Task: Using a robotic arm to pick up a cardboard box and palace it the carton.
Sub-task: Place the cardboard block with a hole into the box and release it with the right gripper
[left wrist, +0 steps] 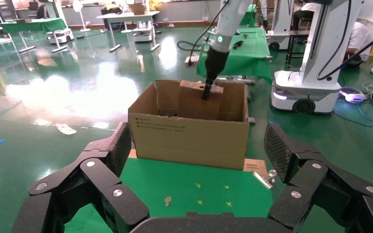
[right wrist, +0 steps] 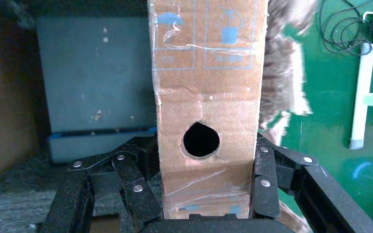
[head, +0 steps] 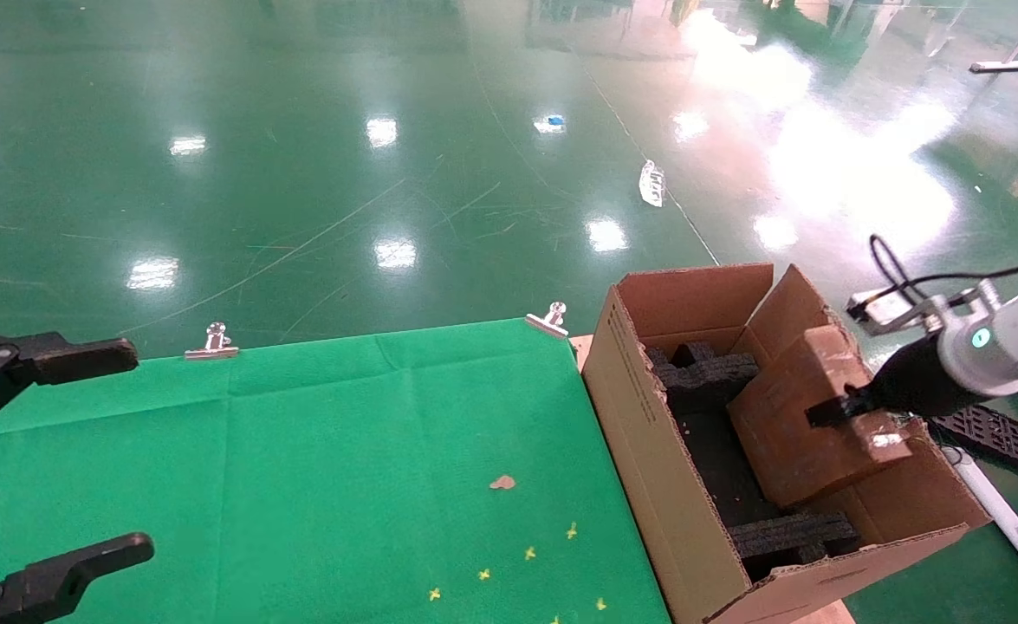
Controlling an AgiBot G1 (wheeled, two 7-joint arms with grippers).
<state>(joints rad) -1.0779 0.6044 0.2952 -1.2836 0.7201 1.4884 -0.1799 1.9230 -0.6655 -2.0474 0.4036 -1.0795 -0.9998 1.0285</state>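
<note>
The slim brown cardboard box [head: 786,433] with a round hole in its narrow edge [right wrist: 206,97] stands tilted inside the large open carton [head: 647,407]. It lies between black foam inserts [head: 708,373]. My right gripper [head: 829,412] is shut on it, one finger pressed against each broad face [right wrist: 206,160]. The white-sleeved right robotic arm [head: 994,334] reaches in from the right. From the left wrist view the box [left wrist: 194,97] sticks up above the carton [left wrist: 189,138]. My left gripper [head: 119,455] hangs open and holds nothing over the green table's left side [left wrist: 196,145].
Green cloth [head: 301,451] covers the table, held by two metal clips [head: 211,342] [head: 548,319]. A small tan scrap [head: 502,482] and yellow marks lie on it. A black slotted panel [head: 994,438] lies right of the carton. Another robot base [left wrist: 315,92] stands beyond.
</note>
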